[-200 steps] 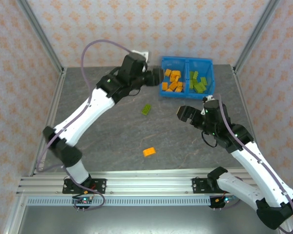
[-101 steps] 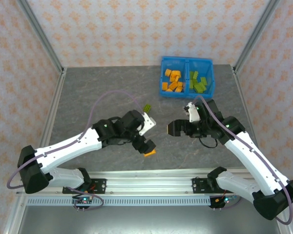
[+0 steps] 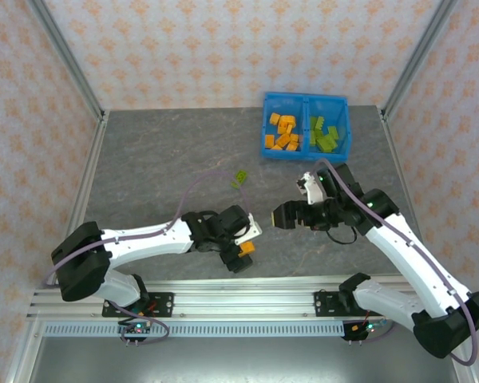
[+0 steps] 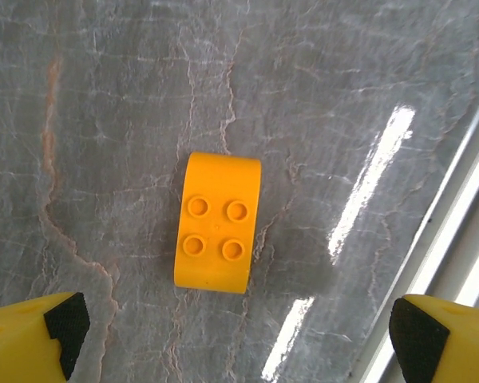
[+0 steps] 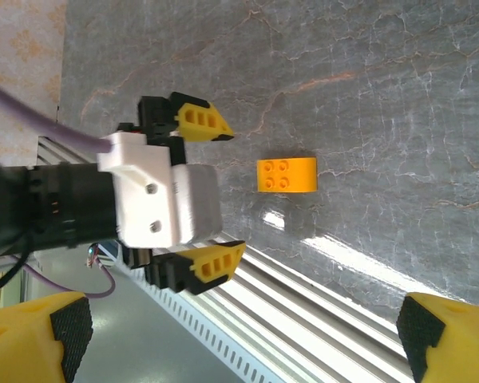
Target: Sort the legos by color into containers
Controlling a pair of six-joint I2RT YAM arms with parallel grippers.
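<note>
The orange lego (image 4: 218, 222) is lying studs-up midway between the left gripper's (image 4: 241, 325) wide-spread jaws, touching neither; the right gripper (image 5: 243, 331) is gaping too.

A blue bin (image 3: 306, 98) stands at the table's far right, split by a divider (image 3: 305, 128). Orange bricks (image 3: 282, 132) are heaped in its left compartment and lime green bricks (image 3: 323, 134) in its right. One green brick (image 3: 239, 177) lies loose mid-table. One orange brick (image 4: 218, 222) lies flat near the front edge, four studs up, one end rounded.
</note>
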